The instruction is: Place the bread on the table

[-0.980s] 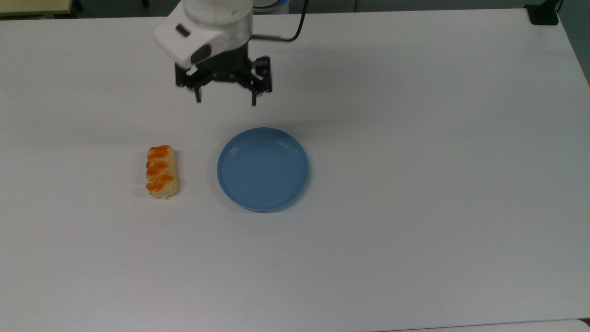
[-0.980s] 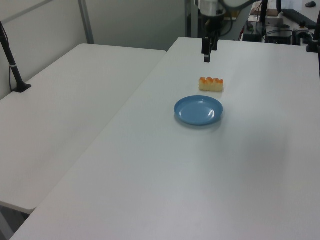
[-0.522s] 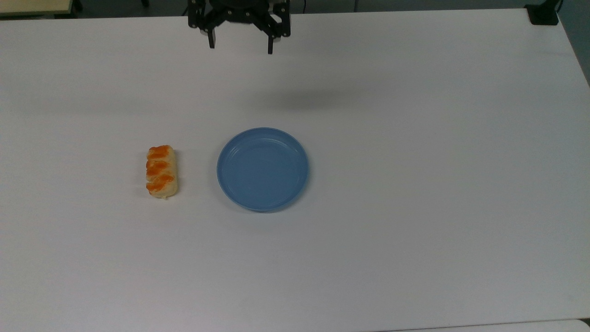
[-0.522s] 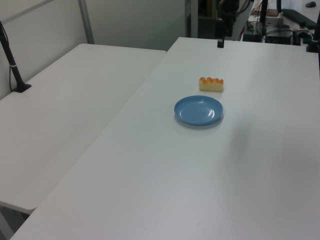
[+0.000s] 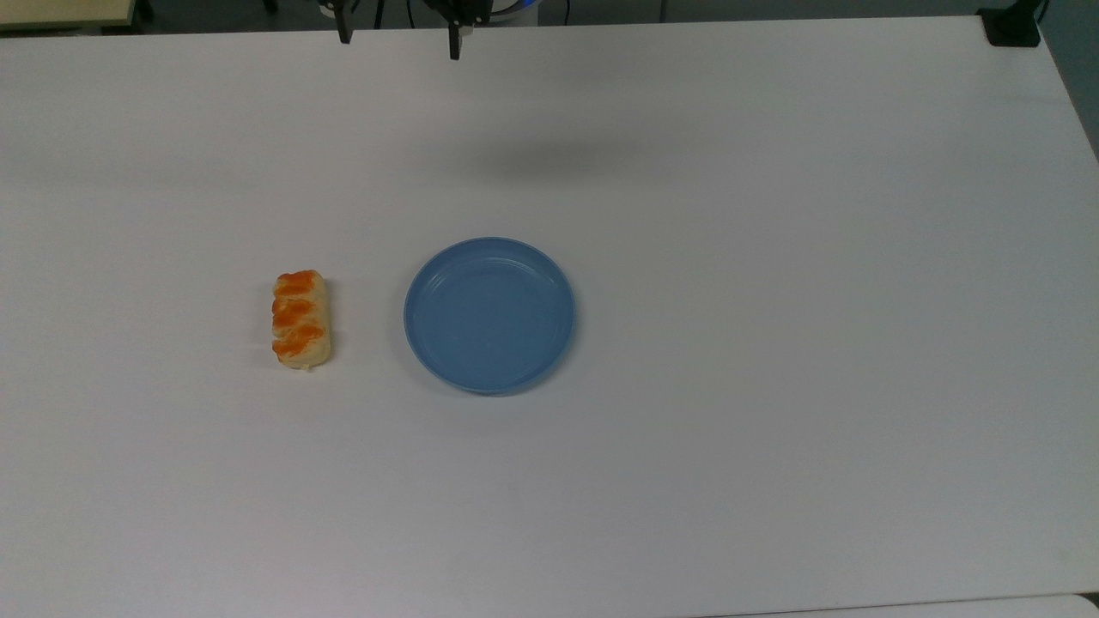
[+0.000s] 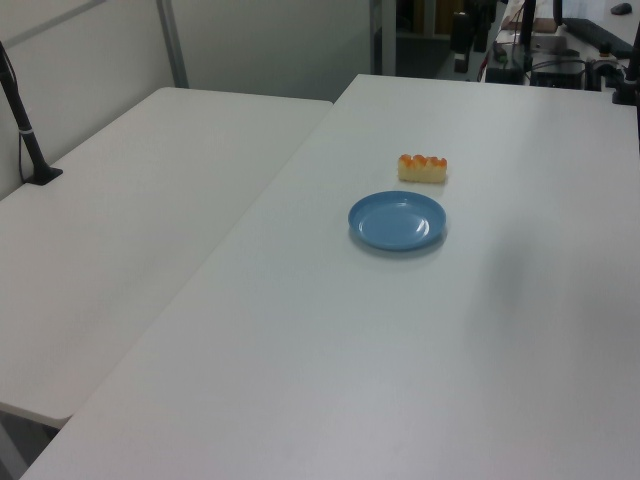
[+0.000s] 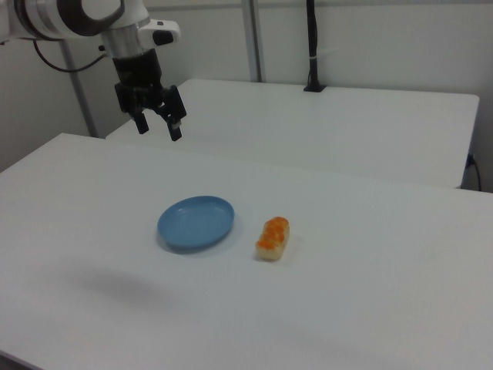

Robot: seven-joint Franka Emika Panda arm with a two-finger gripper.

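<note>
The bread [image 5: 300,318] lies flat on the white table [image 5: 773,300], a short gap to the left of the blue plate in the top view. It also shows as the bread [image 6: 422,168] just behind the plate and the bread [image 7: 273,237] to the plate's right. My gripper [image 5: 398,39] hangs at the top view's upper edge, far from the bread. In the right view the gripper [image 7: 159,126] is high above the table, open, with nothing between its fingers.
An empty round blue plate [image 5: 489,315] sits mid-table; the plate [image 7: 196,222] lies below and right of the gripper in the right view. A second white table [image 6: 130,240] adjoins. A black post [image 6: 25,130] stands on it, and clutter lies beyond the far edge.
The gripper has risen and pulled back toward the top view's upper edge, staying open. Bread and plate have not moved.
</note>
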